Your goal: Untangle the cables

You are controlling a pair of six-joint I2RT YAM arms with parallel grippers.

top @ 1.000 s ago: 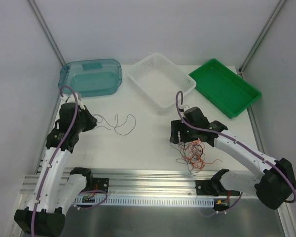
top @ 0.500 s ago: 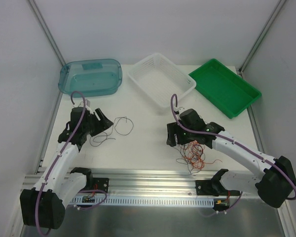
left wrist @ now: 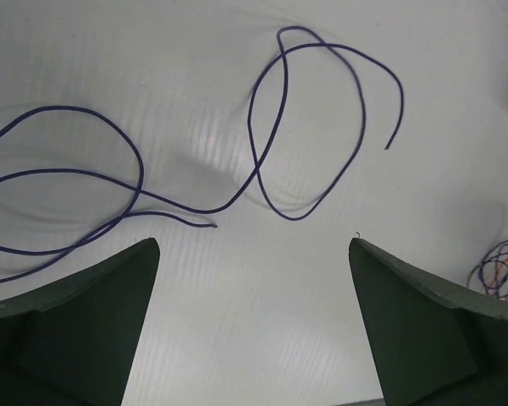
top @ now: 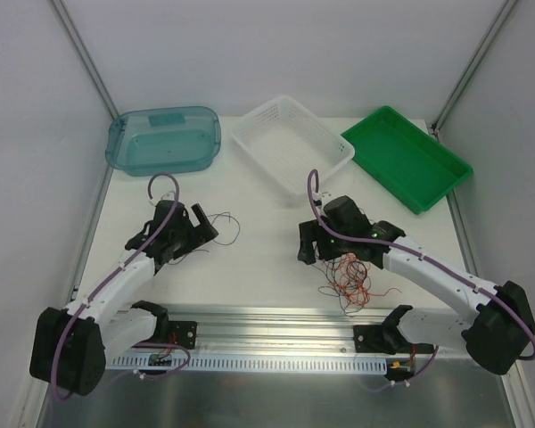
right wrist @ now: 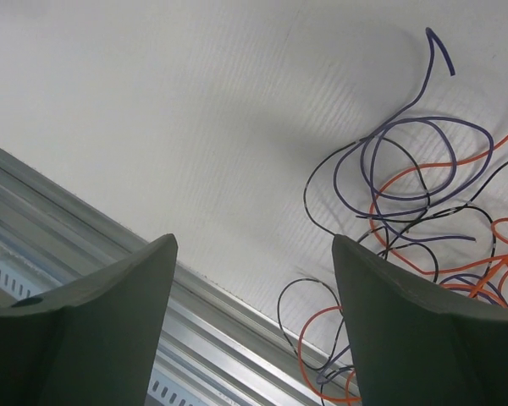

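Cables (top: 348, 280) (hair-thin, red-orange and dark) lie looped on the ribbed white counter (top: 259, 259): a tangle beside the right gripper (right wrist: 252, 241), loose strands (left wrist: 256, 166) before the left gripper (left wrist: 252, 245). Both pairs of fingers apart, empty.

Before you: red-orange and black cables (top: 348, 278) on a white desk (top: 259, 259), beside a translucent teal tub (top: 163, 140), a white lattice basket (top: 292, 145) and a green tray (top: 407, 159).
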